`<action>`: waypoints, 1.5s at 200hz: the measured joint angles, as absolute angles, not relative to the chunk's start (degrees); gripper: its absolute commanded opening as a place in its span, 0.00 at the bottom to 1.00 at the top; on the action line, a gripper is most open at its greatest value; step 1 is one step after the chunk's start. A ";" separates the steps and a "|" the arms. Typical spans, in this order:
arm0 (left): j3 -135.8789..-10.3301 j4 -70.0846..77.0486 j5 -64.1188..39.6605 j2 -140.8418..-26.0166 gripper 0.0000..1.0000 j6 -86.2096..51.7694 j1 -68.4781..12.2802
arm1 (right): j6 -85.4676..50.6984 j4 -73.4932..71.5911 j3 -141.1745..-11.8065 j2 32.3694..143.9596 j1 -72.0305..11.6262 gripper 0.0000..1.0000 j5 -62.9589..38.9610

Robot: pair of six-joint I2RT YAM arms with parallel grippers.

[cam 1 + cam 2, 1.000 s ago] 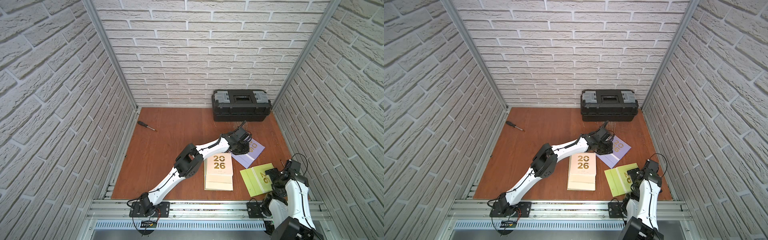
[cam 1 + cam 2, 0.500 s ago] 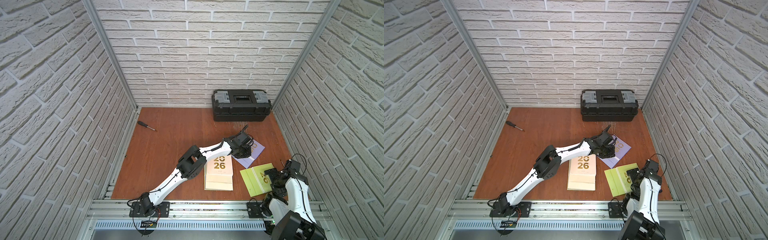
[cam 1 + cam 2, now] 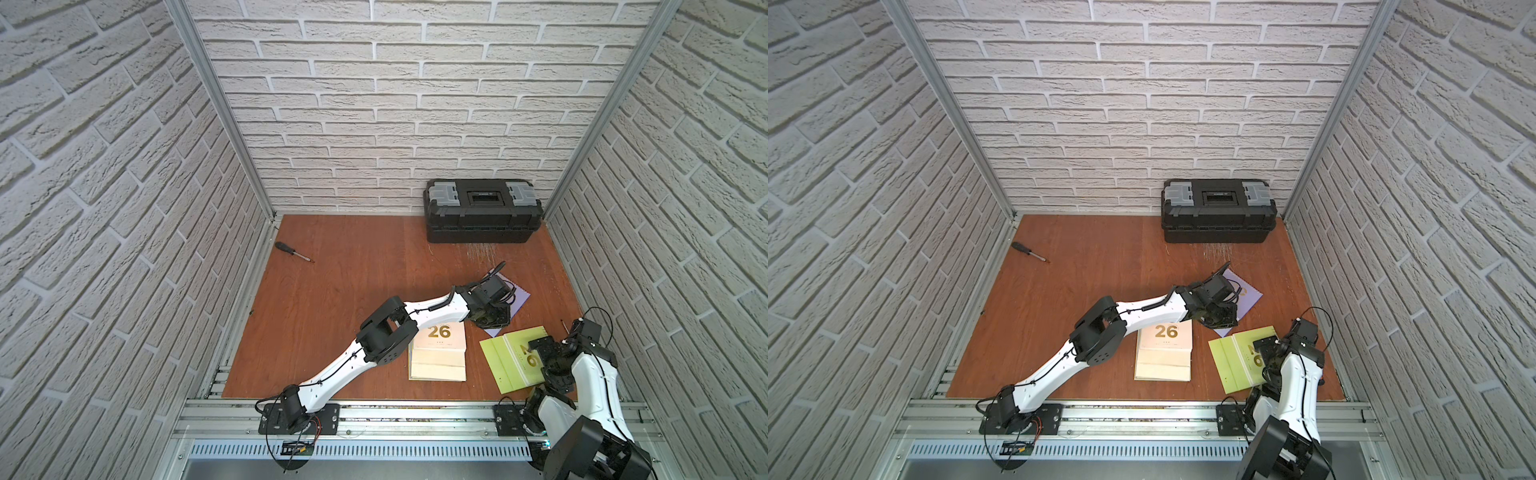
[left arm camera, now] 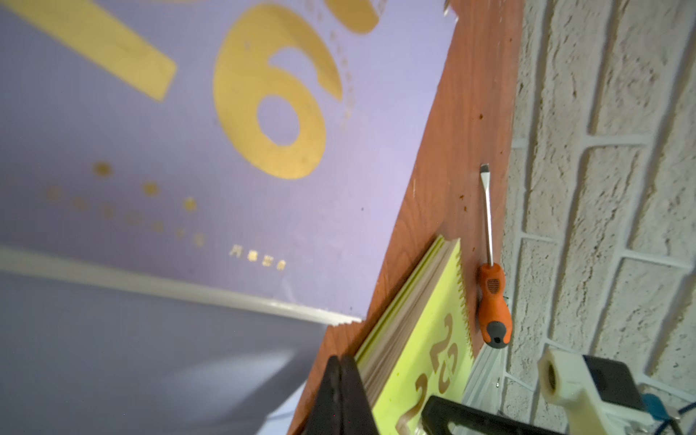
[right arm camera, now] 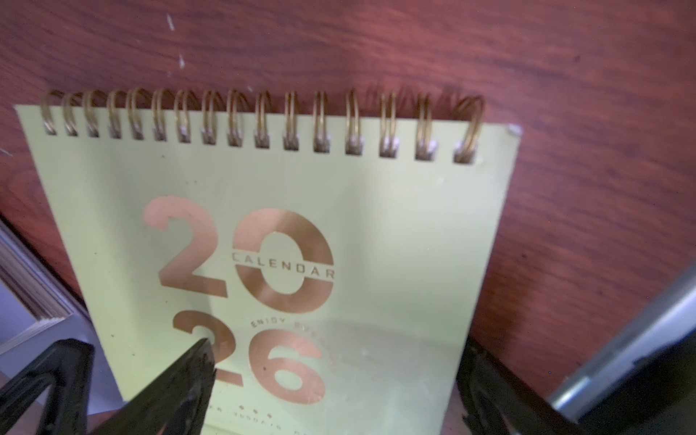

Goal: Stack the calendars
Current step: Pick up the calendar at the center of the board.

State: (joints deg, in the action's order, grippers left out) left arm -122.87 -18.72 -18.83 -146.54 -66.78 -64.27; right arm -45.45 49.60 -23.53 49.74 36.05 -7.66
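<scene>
Right now my left gripper (image 3: 492,322) has its fingers (image 4: 341,380) pressed together with nothing between them, low over the lavender calendar (image 3: 520,296), which lies flat beside the peach-pink-topped stack (image 3: 438,353). My right gripper (image 5: 335,354) gapes wide over the lime green calendar (image 5: 286,226), flat on the wooden tabletop (image 3: 353,291). I judge these light, stiff-covered and slick. I'd tip up 1 plain edge and pinch there, away from the wire spiral (image 5: 263,116).
</scene>
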 measured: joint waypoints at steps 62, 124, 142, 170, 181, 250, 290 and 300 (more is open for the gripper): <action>-122.56 -18.33 -19.66 -146.65 0.00 -67.75 -64.75 | -45.39 49.54 -23.55 49.93 36.40 0.99 -8.05; -121.16 -17.34 -20.95 -147.09 0.00 -69.67 -64.79 | -43.99 49.60 -23.55 49.63 36.82 0.99 -9.04; -121.16 -17.30 -21.10 -147.09 0.00 -69.73 -64.79 | -43.88 48.16 -23.33 49.04 36.95 0.99 -11.27; -121.10 -17.02 -20.62 -147.09 0.00 -70.02 -64.45 | -43.57 45.95 -22.87 47.99 37.04 0.99 -14.33; -120.95 -16.64 -20.43 -147.09 0.00 -70.26 -64.14 | -43.42 45.25 -22.55 47.22 37.04 0.99 -15.51; -120.03 -14.20 -18.87 -147.06 0.00 -70.76 -63.20 | -43.13 43.13 -20.56 43.44 37.52 0.99 -21.96; -119.72 -13.06 -17.85 -147.06 0.00 -70.76 -62.65 | -43.92 42.78 -20.56 43.86 37.56 0.99 -25.93; -119.59 -12.75 -17.58 -147.04 0.00 -70.76 -62.54 | -44.38 42.54 -20.56 44.10 37.58 1.00 -26.94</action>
